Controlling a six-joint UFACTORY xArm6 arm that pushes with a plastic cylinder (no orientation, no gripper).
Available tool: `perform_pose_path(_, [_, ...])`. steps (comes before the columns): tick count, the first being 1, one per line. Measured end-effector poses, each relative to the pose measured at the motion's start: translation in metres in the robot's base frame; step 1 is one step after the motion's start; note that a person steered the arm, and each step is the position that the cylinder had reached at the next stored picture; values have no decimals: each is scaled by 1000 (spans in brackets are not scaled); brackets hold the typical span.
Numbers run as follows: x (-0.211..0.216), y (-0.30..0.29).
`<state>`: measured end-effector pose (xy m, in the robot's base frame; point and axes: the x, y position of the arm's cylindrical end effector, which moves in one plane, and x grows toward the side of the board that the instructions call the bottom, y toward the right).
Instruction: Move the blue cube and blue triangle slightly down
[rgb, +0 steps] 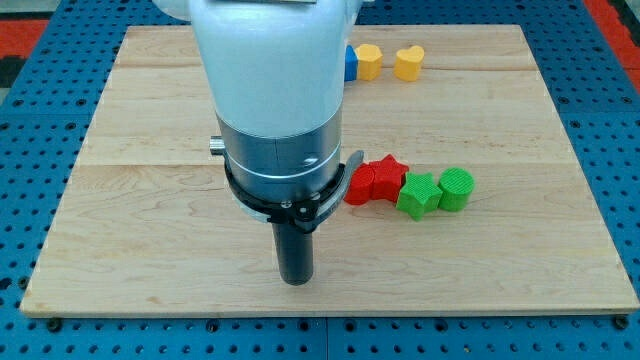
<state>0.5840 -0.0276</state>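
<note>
A blue block (351, 64) shows only as a sliver at the view's top, just right of the arm's white body; its shape cannot be made out. No other blue block shows; the arm hides much of the board's middle and top. My tip (296, 279) rests on the board near the view's bottom centre, far below the blue block and to the lower left of the red blocks.
A yellow hexagon (369, 61) and a yellow heart (408, 62) lie right of the blue block. A red block (360, 185), a red star (388, 175), a green star (418, 194) and a green cylinder (456, 189) cluster at the middle right. The wooden board (140, 240) lies on a blue pegboard.
</note>
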Motion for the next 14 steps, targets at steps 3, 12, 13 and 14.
perform_pose_path(3, [0,22])
perform_pose_path(12, [-243,-69])
perform_pose_path(13, [-315,-60])
perform_pose_path(14, [-368,-37])
